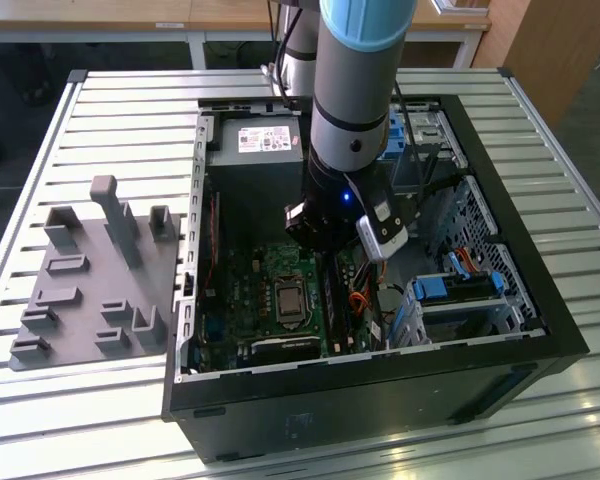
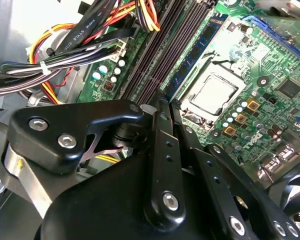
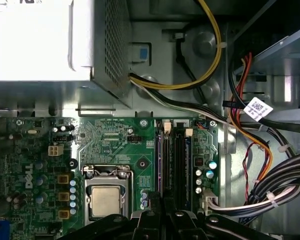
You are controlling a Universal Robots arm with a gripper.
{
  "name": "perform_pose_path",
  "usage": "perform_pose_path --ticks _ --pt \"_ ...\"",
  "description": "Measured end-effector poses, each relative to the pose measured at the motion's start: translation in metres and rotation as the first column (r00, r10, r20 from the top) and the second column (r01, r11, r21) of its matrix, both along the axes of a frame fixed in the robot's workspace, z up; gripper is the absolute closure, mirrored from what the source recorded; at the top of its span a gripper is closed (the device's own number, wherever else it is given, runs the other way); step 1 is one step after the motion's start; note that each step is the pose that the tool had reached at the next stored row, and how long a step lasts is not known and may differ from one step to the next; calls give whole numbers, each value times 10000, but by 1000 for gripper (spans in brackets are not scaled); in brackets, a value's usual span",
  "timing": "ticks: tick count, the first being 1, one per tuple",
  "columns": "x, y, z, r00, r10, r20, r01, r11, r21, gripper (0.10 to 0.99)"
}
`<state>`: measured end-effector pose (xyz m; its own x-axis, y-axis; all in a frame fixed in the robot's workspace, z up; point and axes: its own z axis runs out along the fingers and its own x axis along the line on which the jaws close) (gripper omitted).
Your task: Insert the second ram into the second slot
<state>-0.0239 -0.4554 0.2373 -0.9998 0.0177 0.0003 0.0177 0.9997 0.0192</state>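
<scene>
The second ram [image 2: 197, 50] is a thin dark-blue stick with black chips. It stands on edge along the memory slots [image 2: 162, 45], beside the CPU socket [image 2: 212, 95], and runs out from near my fingertips. My gripper [image 2: 167, 100] sits low inside the open computer case, its black fingers [image 2: 160, 150] closed on nothing by the stick's near part. In the first wrist view the ram [image 3: 181, 165] lies over the slots [image 3: 160, 165], with the gripper [image 3: 165, 214] at its end. In the exterior view the gripper [image 1: 325, 250] hangs just above the slots [image 1: 332, 305]. How deep the stick sits is hidden.
The grey power-supply box [image 1: 255, 160] fills the case's far corner. Bundled cables [image 2: 80, 40] run close beside the slots. Blue drive-bay clips [image 1: 450, 290] sit at the exterior view's right. A grey fixture plate [image 1: 90, 280] lies on the slatted table outside the case.
</scene>
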Motion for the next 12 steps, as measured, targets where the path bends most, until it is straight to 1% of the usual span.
perform_pose_path --ticks 2,6,12 --pt "6 -1 -14 10000 1 -7 -1 10000 -1 949" --pt "20 -11 -24 10000 1 -57 -1 10000 0 949" --pt "23 -13 -24 10000 2 -60 -2 10000 0 949"
